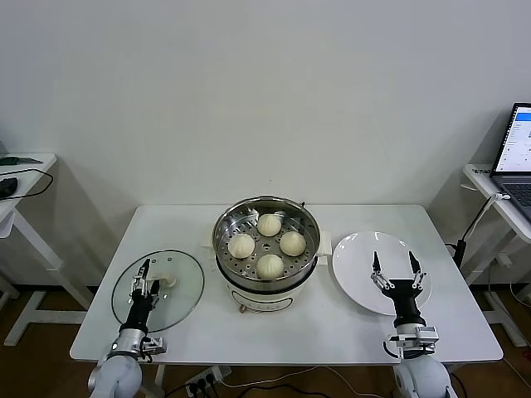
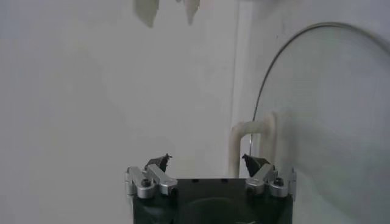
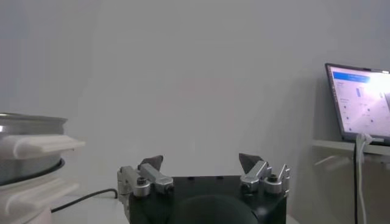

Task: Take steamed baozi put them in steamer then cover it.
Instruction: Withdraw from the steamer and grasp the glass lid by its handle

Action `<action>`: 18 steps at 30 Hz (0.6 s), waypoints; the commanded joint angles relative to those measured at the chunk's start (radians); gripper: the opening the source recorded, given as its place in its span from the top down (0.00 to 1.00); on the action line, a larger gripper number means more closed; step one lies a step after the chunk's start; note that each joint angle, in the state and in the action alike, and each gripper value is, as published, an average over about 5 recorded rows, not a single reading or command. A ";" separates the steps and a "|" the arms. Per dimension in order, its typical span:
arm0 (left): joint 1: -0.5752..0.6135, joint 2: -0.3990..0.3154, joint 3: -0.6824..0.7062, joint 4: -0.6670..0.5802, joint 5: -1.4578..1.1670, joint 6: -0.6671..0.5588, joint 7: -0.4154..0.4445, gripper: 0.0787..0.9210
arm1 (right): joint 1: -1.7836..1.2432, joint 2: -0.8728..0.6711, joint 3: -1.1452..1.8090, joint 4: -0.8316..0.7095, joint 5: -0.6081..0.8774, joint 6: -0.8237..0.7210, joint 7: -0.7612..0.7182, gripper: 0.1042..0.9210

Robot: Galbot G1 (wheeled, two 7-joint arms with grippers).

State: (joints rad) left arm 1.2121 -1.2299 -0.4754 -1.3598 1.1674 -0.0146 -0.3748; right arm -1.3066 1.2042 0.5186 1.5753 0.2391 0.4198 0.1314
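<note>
Left gripper (image 1: 147, 274), jaws spread wide and empty, is over the near part of the cover (image 1: 158, 290), the glass lid lying flat on the table (image 1: 348, 340); the cream handle (image 2: 253, 143) of the lid lies just beyond its fingertips, slightly toward the steamer side. To the right of this gripper stands the steamer (image 1: 266, 249), open, with all four steamed baozi (image 1: 268, 225) seated on its perforated tray, well apart from both grippers. Farther right lies the bare white plate (image 1: 357, 257), and over its near edge the right gripper (image 1: 396, 269) hangs, jaws likewise wide and holding nothing. Loading therefore appears complete, and the step in hand is judged to be the covering. The next move calls for the left gripper to advance to the handle, close on it, lift the lid level, and carry it rightward until its rim sits centred on the pot. The clear glass of the lid is hard to separate from the tabletop, and whether the fingertips touch it cannot be told. The steamer's base is partly hidden by the pot, and a laptop (image 1: 518, 149) at far right is cut off by the edge.
</note>
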 commanded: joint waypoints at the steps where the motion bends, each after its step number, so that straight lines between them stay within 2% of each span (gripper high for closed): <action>1: -0.028 -0.002 0.004 0.035 0.003 0.002 0.000 0.12 | -0.001 0.001 0.001 0.002 -0.005 0.001 -0.001 0.12; 6: -0.034 -0.002 0.006 0.047 0.004 0.000 0.004 0.12 | -0.001 0.003 0.001 0.005 -0.006 0.000 0.001 0.12; 9: -0.037 -0.003 0.004 0.053 0.004 0.003 0.013 0.16 | -0.001 0.003 0.001 0.013 -0.006 -0.002 0.002 0.12; 18: -0.037 -0.007 0.006 0.052 0.003 0.010 0.032 0.45 | 0.008 0.001 -0.004 0.024 -0.009 -0.009 0.004 0.12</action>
State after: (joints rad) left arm 1.1794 -1.2344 -0.4713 -1.3176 1.1700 -0.0066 -0.3532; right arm -1.3011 1.2035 0.5162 1.5938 0.2317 0.4127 0.1339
